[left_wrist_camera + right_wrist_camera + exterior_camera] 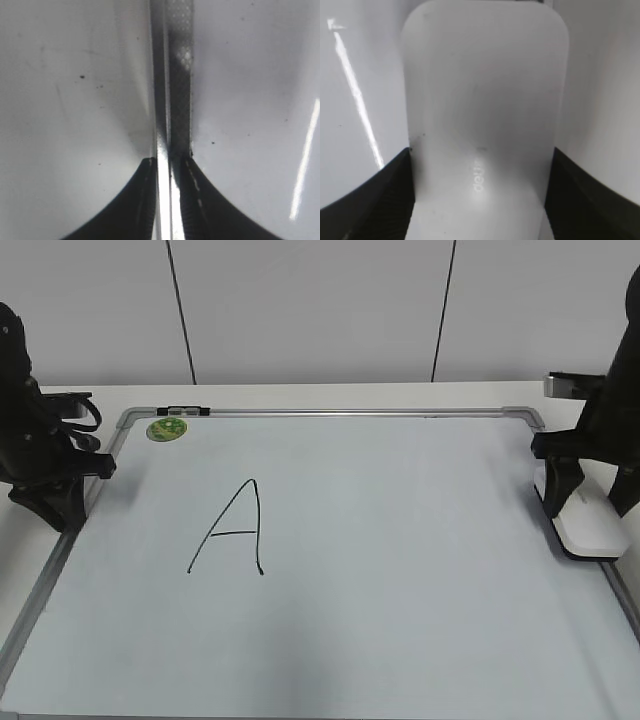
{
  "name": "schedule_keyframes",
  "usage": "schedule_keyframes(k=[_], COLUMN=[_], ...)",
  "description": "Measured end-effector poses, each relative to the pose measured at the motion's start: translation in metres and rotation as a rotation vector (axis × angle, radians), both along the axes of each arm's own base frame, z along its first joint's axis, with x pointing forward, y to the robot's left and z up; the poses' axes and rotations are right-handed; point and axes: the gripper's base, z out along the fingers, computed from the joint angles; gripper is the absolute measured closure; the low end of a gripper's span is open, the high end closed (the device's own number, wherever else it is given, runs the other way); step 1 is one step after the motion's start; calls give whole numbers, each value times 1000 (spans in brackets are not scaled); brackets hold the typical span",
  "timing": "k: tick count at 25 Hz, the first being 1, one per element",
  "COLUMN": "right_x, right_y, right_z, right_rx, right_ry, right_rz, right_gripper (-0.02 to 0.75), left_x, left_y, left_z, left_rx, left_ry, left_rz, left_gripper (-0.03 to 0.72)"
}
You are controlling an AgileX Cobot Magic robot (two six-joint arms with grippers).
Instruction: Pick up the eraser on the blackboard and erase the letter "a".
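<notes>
Eraser [590, 525] lying at the right edge of the blackboard [400, 590], white top up, dark underside just showing along its near edge. Flanked on both sides by the fingers of the right end effector [585, 502]; seen from the right wrist, dark pads [375, 200] pressed against both long sides of the white block, small grey print visible between them. Judged as pinching the eraser, though not possible to tell whether lifted or resting on the board.

No small letter "a" to be found anywhere on the board surface in view. Only a large capital "A" [232, 530] in black marker, left of centre, fully intact, well apart from the eraser. If that is the mark to go, wiping not yet begun.

Round green magnet [167, 428] near the far left corner, untouched. Left end effector [65, 495] parked at the board's left edge; from its wrist view, fingers close together with the grey metal frame [172, 100] running between them, apparently clamped on the frame.

Progress judged as early: grasp made or nearly so; lift, carry across and erasing left. White counter [300, 395] beyond the board.
</notes>
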Motion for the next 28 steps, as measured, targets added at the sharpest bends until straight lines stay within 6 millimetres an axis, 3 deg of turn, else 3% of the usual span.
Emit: schedule_keyframes(k=[6,23,28], right_x=[2,11,12], right_y=[1,0,1], right_z=[-13,-14,-14], right_rx=[10,5,8], right_ry=[23,-56,-62], right_rz=[-6,-11,-13], right_gripper=[209,206,130], left_x=[0,0,0], left_y=[0,0,0], left_z=[0,0,0], left_rx=[0,-2,-2], left_ry=[0,1,1], left_rz=[0,1,1], left_gripper=[570,570,570])
